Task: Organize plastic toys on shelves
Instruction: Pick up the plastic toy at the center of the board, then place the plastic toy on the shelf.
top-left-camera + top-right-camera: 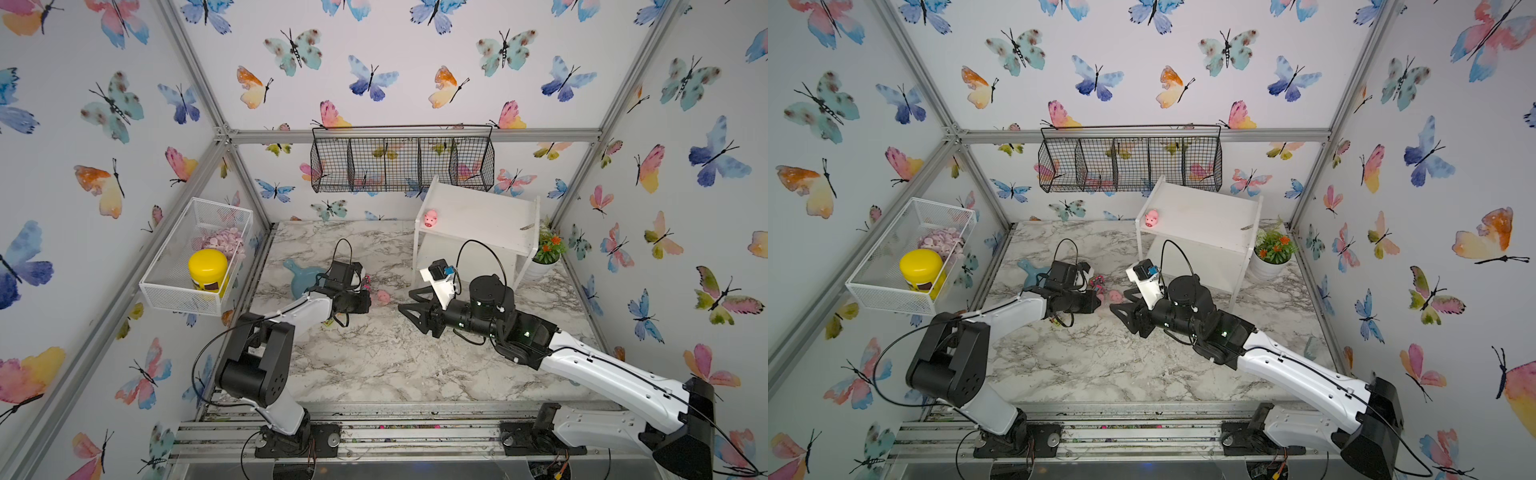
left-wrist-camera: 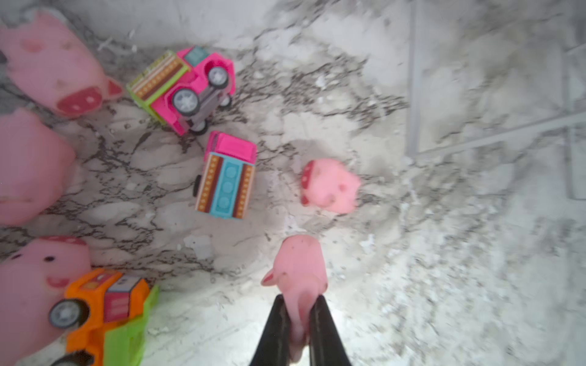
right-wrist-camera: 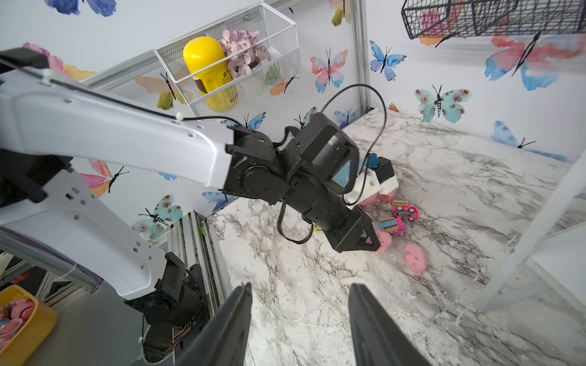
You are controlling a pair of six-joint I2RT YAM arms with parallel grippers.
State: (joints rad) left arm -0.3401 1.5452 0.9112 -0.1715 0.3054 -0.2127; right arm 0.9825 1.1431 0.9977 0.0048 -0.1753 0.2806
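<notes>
In both top views the white shelf unit (image 1: 478, 208) stands at the far right corner of the table (image 1: 374, 365), its open front turned toward the arms, so both boards can be reached from the middle. One shelf pig (image 1: 431, 218) sits at the left edge of the top board, leaving the rest of that board free. The other toys lie on the marble toward the left edge, just beside the blue dish (image 1: 297, 280), mostly hidden by the left arm. The left gripper (image 1: 368, 298) is low over them. The right gripper (image 1: 408, 301) hovers well above it, off to the right, spread and empty, probably waiting its turn.

In the left wrist view the left gripper (image 2: 299, 317) is pinching the held pig (image 2: 299, 266) by its narrow rear, snout pointing away. The soft body bulges beyond the fingers (image 2: 276, 326), so the grip looks firm. The loose pig (image 2: 329, 185) lies on its side just ahead. A pink truck (image 2: 187, 88) is tipped onto its side and a blue-roofed truck (image 2: 226, 180) stands on its wheels. An orange truck (image 2: 101, 304) and three more pigs crowd together nearby.

In the right wrist view the right gripper (image 3: 299, 317) holds nothing between its parted jaws. It faces the left gripper (image 3: 364, 240), with the shelf's leg (image 3: 539, 228) off to one side. Whether the held pig has left the marble cannot be told.
</notes>
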